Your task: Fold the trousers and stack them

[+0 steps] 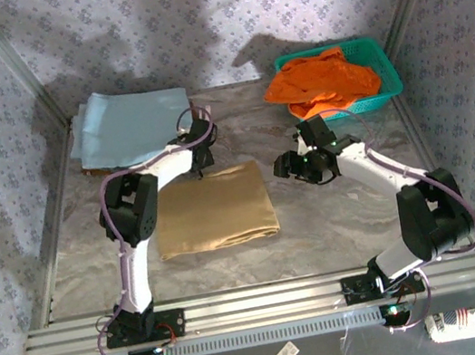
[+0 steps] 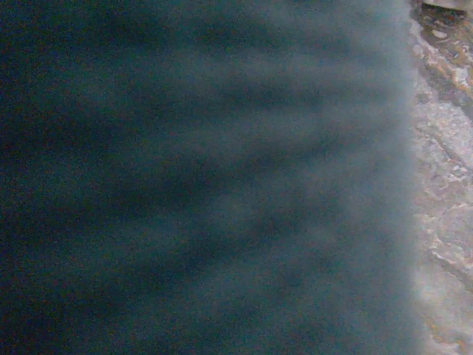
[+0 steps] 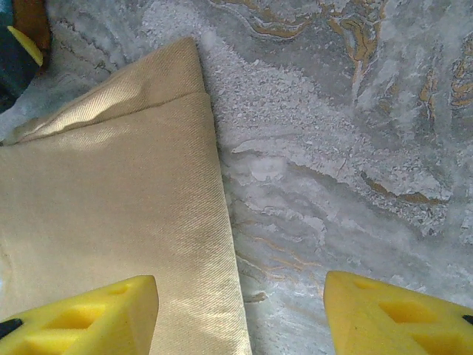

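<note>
The tan trousers (image 1: 214, 209) lie folded in a flat rectangle at the middle of the table. My left gripper (image 1: 201, 164) is down at their far edge, beside the near right corner of the light blue cloth (image 1: 122, 124), and it is shut; I cannot tell whether it holds anything. In the left wrist view a blurred blue-grey cloth (image 2: 207, 177) sits very close to the camera. My right gripper (image 1: 286, 167) hovers open at the trousers' right edge. In the right wrist view that edge (image 3: 222, 244) runs between the yellow fingers (image 3: 89, 314), and nothing is gripped.
A teal basket (image 1: 389, 68) holding a bright orange garment (image 1: 322, 80) stands at the back right. The light blue cloth lies folded at the back left. Bare marbled table (image 3: 332, 185) lies right of the trousers. Patterned walls enclose the table.
</note>
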`<action>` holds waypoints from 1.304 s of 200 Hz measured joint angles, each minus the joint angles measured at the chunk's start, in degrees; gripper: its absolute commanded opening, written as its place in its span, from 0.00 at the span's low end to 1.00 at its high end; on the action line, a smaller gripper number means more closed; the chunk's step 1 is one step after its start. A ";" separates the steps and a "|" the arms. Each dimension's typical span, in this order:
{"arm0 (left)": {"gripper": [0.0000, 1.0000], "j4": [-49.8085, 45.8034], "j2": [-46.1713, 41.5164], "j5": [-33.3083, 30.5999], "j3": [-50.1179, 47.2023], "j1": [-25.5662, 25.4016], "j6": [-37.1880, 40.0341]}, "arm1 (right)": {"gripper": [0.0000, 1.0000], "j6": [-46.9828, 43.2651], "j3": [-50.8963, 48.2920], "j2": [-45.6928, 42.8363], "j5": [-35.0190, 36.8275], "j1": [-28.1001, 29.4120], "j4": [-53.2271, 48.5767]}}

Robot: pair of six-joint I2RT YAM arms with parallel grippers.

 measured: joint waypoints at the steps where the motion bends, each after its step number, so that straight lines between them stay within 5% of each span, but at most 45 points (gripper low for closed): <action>1: 0.14 0.00 0.00 -0.02 0.02 0.00 -0.09 | 0.63 0.00 0.00 -0.07 0.00 0.00 0.02; 28: 0.66 -1.79 0.00 0.85 1.36 0.00 -2.29 | 0.63 -0.66 0.00 -1.62 -0.04 0.00 -0.15; 76: 0.99 -6.49 -9.60 2.05 -0.87 0.11 -1.55 | 0.70 -2.34 -0.44 -2.69 -0.09 1.64 -0.63; 122: 0.98 -8.20 -38.47 4.50 -18.71 2.29 -2.05 | 0.71 -4.79 -0.96 -0.87 0.96 8.37 -1.27; 148: 0.96 -9.79 -49.96 10.95 -32.24 8.24 -2.89 | 0.72 -6.58 -0.94 3.78 1.88 12.09 -1.51; 195: 0.92 -10.75 -52.39 21.62 -48.13 14.53 -2.84 | 0.74 -8.11 -1.01 8.94 2.40 15.26 -1.68; 261: 0.69 -1.75 -49.75 32.54 -54.66 18.88 -3.41 | 0.63 -6.75 -2.64 11.45 1.05 15.80 2.29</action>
